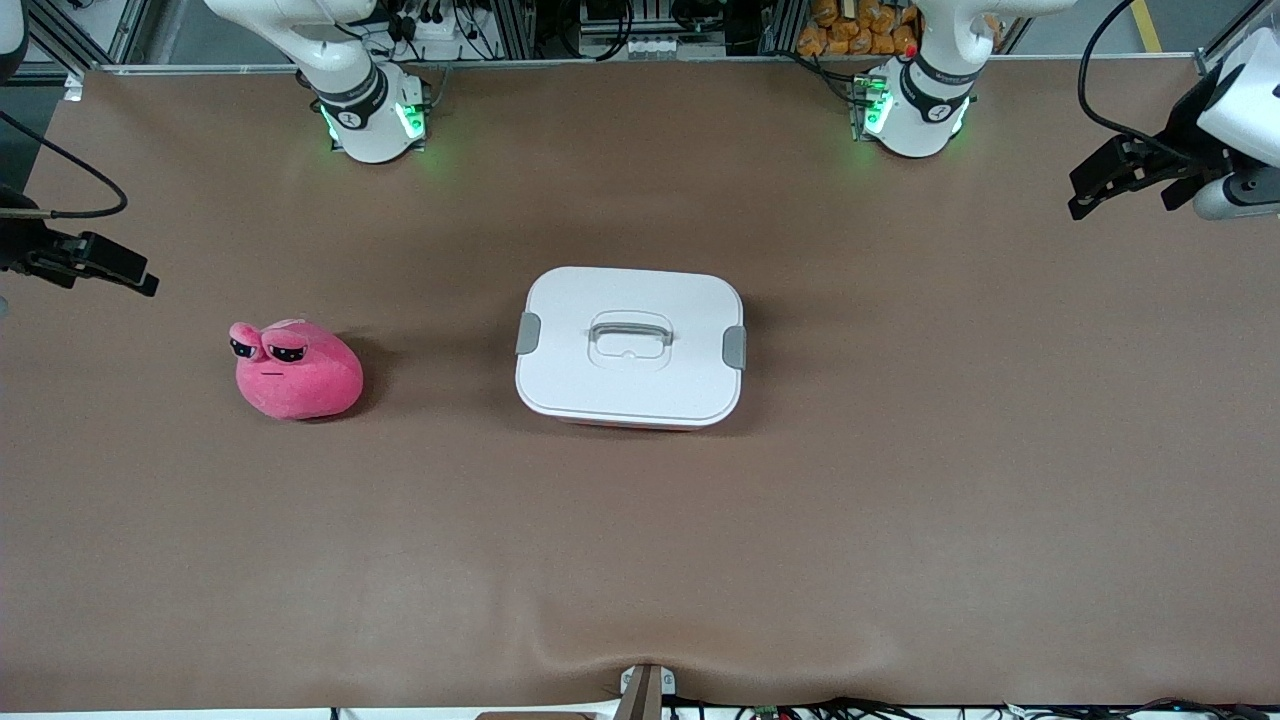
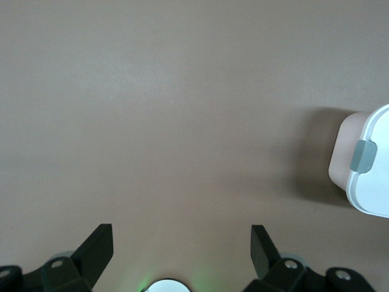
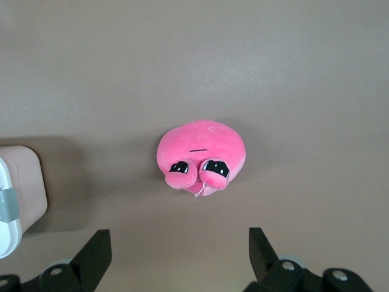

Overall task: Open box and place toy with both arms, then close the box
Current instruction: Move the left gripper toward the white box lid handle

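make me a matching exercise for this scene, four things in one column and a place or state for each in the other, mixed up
Things:
1. box
2. toy
3. left gripper
4. right gripper

Places or states:
A. pink plush lying on the table toward the right arm's end
B. open, up over the left arm's end of the table
C. mid-table, white lid on
D. open, up over the right arm's end, close to the plush

Pairs: 1-C, 2-A, 3-B, 4-D
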### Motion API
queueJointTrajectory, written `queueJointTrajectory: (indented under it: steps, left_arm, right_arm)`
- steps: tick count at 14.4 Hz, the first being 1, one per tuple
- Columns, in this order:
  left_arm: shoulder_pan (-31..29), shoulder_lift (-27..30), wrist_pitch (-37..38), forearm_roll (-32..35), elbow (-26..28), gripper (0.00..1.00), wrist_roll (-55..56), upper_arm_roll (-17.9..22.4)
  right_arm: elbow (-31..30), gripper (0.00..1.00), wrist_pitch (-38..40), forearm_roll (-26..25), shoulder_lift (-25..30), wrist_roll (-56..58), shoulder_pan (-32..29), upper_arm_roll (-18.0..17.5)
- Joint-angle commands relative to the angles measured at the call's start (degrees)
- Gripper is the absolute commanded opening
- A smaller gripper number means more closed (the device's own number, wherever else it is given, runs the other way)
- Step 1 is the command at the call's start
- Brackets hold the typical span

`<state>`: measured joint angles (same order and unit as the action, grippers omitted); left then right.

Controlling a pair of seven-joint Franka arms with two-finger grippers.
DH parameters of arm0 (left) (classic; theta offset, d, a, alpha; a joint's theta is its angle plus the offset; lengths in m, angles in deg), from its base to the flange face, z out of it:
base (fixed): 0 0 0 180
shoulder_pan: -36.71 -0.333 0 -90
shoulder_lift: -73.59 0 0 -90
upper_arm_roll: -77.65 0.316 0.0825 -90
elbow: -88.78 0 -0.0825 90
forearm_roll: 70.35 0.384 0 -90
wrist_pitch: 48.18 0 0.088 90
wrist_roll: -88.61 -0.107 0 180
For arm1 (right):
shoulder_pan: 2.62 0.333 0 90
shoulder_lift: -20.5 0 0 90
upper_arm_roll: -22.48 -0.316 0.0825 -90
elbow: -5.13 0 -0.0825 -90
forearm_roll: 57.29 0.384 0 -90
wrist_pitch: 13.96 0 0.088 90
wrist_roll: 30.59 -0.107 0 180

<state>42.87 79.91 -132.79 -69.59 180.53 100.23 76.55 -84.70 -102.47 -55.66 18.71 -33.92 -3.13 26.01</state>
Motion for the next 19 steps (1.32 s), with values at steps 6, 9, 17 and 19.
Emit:
queueJointTrajectory:
  steps: [6, 9, 17, 19]
  left_arm:
    - [0.09, -1.22, 1.21, -0.14, -2.55, 1.0, -0.54, 0.74]
    - [-0.09, -1.57, 1.21, -0.15, -3.25, 1.0, -0.46, 0.92]
    - [0.0, -2.89, 1.3, -0.06, -3.08, 1.0, -0.19, 0.92]
    - [0.17, -3.07, 1.56, -0.06, -2.73, 1.0, 0.42, 0.92]
  right_arm:
    - [0.27, 1.0, 2.38, -0.4, 1.96, -0.62, 0.33, -0.98]
    - [1.59, 1.0, 2.29, -0.57, 1.7, -0.53, 0.08, -0.63]
    - [1.94, 1.0, 4.4, -0.66, 1.44, -0.53, 0.95, -0.71]
    - [1.94, 1.0, 4.05, -0.66, 1.44, -0.53, 0.95, -0.63]
